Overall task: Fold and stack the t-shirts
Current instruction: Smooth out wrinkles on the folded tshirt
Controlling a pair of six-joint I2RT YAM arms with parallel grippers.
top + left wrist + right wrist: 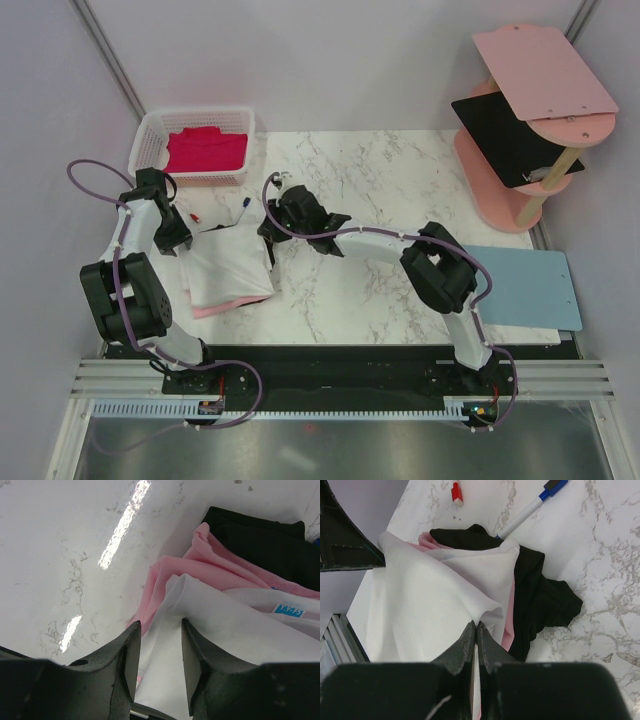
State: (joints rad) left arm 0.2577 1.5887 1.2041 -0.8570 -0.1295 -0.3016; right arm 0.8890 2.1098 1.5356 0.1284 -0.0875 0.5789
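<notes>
— Starting with the right gripper (476, 626): how wide, and on what?

— Pinched fully shut on a raised fold of the white t-shirt (420, 600), at its right-hand edge.

— And the left gripper (159, 630)?

— About half open, low over the opposite, left edge of the same shirt. White cloth in the gap between the fingers, but not clamped as far as can be seen.

— Whereabouts of the shirt itself?

— Laid out fairly smooth on the marble table (380, 180), left of centre, directly between the two pincers. Lying on top of the light pink t-shirt (200, 570) and the black t-shirt (545, 600). Well apart from the magenta-red t-shirt (205, 150), up in the white basket (143, 140) at the far left corner.

— So which relation to mind for the coming move?

— The left-to-right line across the white shirt, running roughly parallel with the near table edge: held at the right end, merely straddled at the left. Equally near for both arms, one at each end. Probably calls for closing the left pincer on its edge before any lift or spread. Otherwise risks dragging the pink and black shirts along.

— Anything close enough to snag?

— A blue-capped marker (530, 510) just beyond the black shirt, touching or nearly so; hard to tell which.
</notes>
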